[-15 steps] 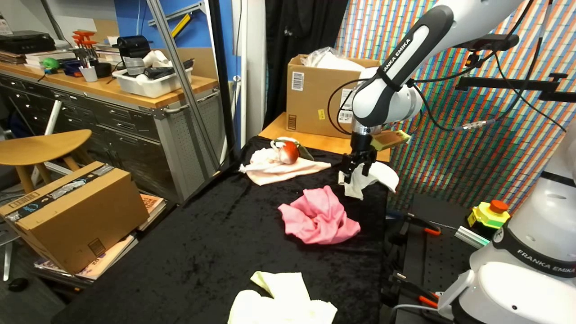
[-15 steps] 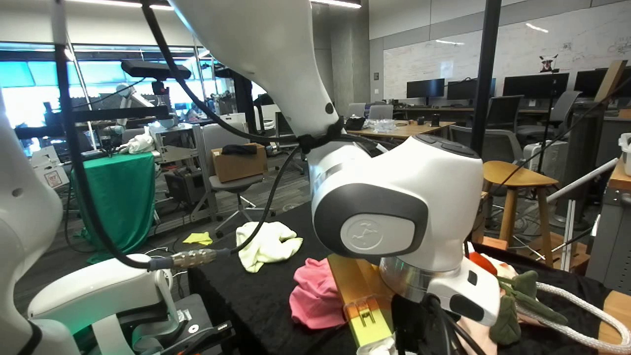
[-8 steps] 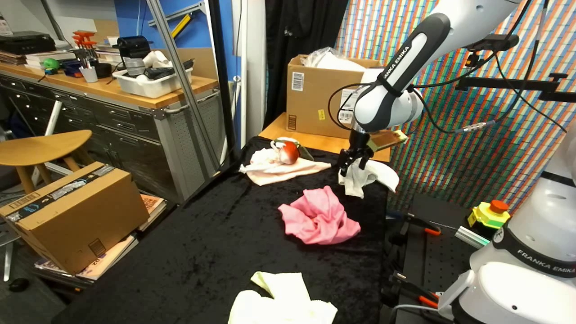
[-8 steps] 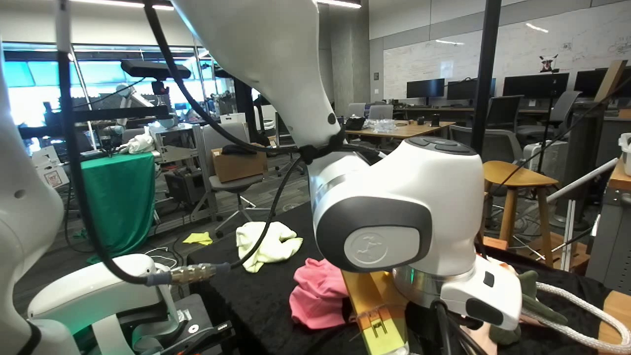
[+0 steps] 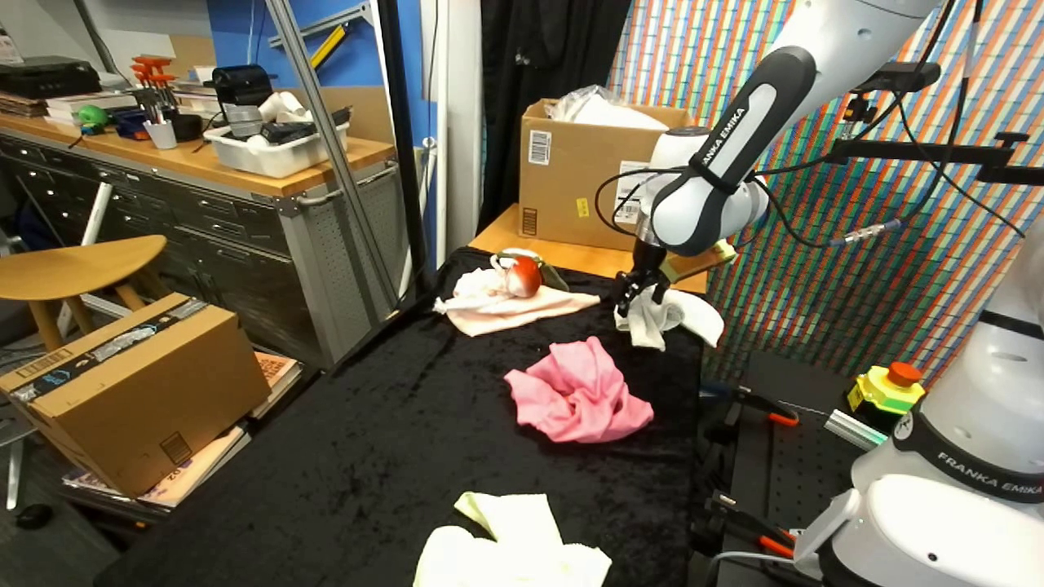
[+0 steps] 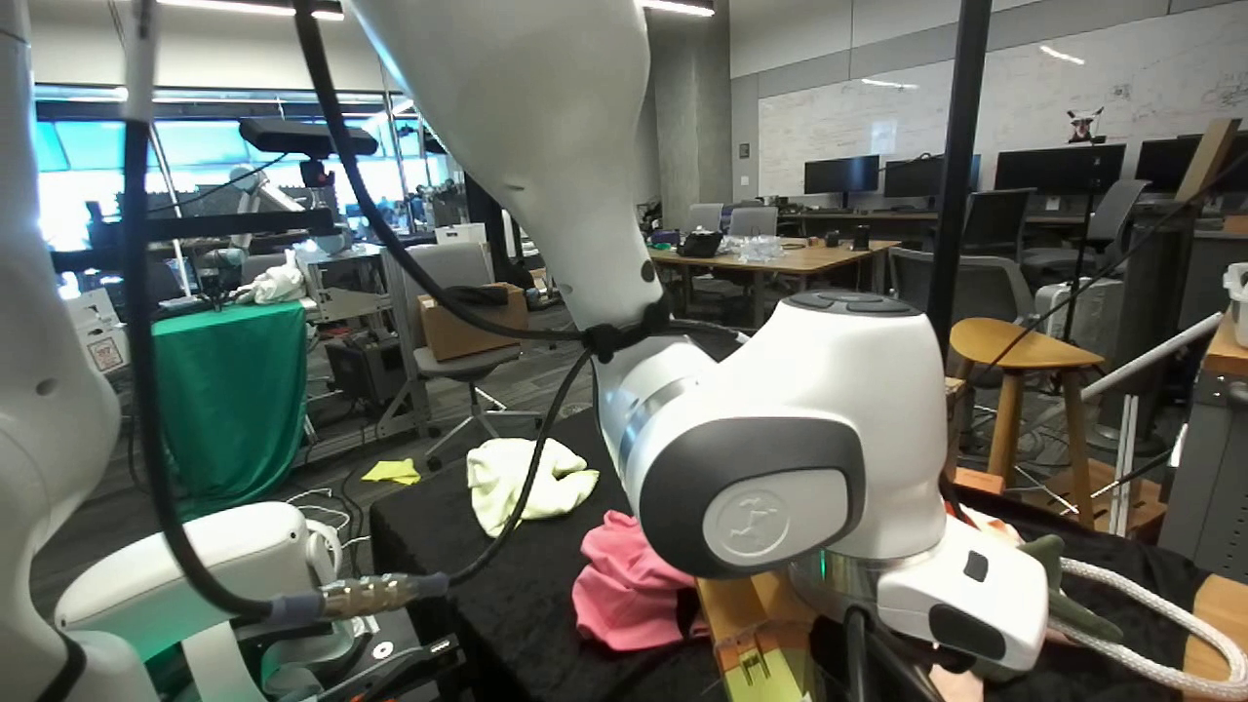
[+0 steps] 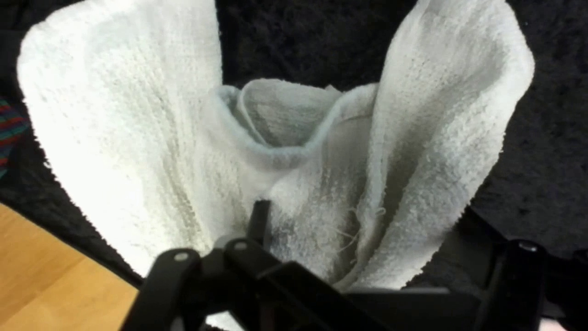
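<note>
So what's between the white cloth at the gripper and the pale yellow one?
In an exterior view, the pink cloth lies crumpled between the white cloth and the pale yellow cloth, with black fabric showing on either side.

Exterior views, inward-facing from opposite ends of table (image 5: 351, 448), sharing pink cloth (image 5: 575, 399); wrist view, downward, near white cloth (image 7: 124, 115).

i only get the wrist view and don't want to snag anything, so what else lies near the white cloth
Observer: An exterior view shows a crumpled pink cloth near the white cloth, with the black cover visible between them.
Operator: ok and what else is on that cover
Observer: A rounded red and white thing rests on a pale cloth, apart from the gripper; I can't tell what it is.
</note>
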You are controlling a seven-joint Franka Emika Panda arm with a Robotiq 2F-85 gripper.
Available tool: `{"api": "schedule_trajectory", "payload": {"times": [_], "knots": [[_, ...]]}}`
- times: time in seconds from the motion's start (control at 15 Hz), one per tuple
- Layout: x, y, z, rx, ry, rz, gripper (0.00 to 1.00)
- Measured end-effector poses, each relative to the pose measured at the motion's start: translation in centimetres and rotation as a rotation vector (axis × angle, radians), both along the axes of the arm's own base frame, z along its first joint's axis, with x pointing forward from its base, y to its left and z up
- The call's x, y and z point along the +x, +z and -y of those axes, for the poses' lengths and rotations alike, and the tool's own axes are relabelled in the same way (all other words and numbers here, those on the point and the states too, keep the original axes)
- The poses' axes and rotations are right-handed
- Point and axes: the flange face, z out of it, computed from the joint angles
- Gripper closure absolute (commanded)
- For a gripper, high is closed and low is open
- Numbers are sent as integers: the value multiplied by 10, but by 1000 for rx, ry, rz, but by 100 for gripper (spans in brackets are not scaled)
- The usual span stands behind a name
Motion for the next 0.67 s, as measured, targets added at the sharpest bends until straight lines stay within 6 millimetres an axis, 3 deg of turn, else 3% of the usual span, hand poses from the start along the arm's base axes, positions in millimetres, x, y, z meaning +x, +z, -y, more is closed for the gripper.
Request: {"api": "schedule_trajectory", "payload": {"times": [0.47, 0.67], "knots": [[0, -2, 0, -12, -32, 4, 88], [1, -1, 0, -11, -40, 5, 96]]}}
